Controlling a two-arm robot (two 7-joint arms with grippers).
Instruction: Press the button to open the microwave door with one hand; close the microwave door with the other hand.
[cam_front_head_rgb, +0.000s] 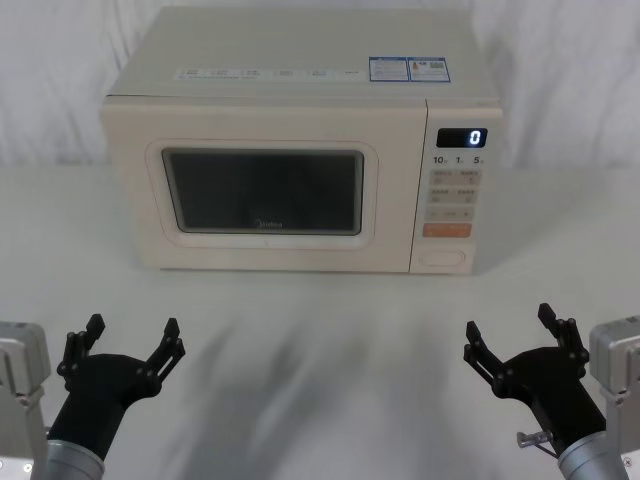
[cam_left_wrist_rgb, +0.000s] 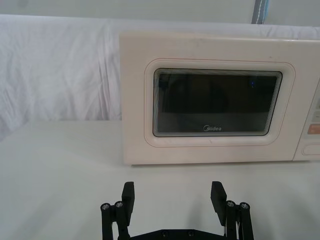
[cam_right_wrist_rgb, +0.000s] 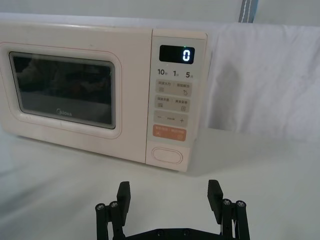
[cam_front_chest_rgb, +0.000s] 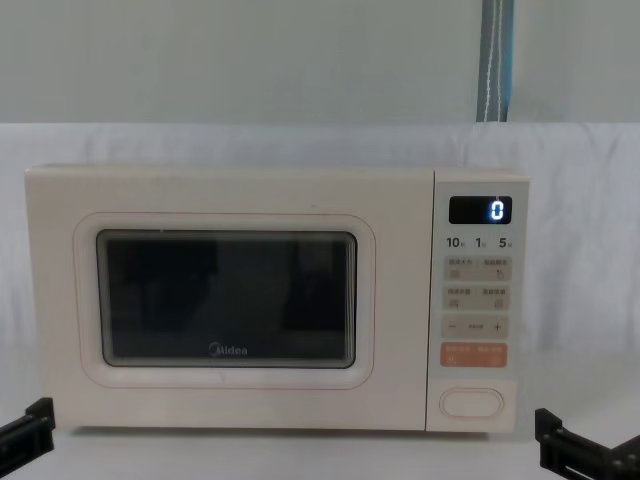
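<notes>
Door (cam_front_head_rgb: 265, 200) flush shut, window dark, inside unreadable. Button (cam_front_head_rgb: 444, 258) at the panel's bottom, under the orange key (cam_front_head_rgb: 446, 230); display (cam_front_head_rgb: 461, 138) reads 0. Left gripper (cam_front_head_rgb: 130, 346) and right gripper (cam_front_head_rgb: 518, 340) low on the table (cam_front_head_rgb: 320, 350), well short of the microwave, fingers spread, empty. Chest view clips both at its bottom corners.

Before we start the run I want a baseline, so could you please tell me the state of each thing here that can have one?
microwave door: shut, flush with the front.
button: not pressed, nothing touching it.
display: lit, showing 0.
left pincer: open, holding nothing, low on the left, short of the microwave.
right pincer: open, holding nothing, low on the right, short of the microwave.
</notes>
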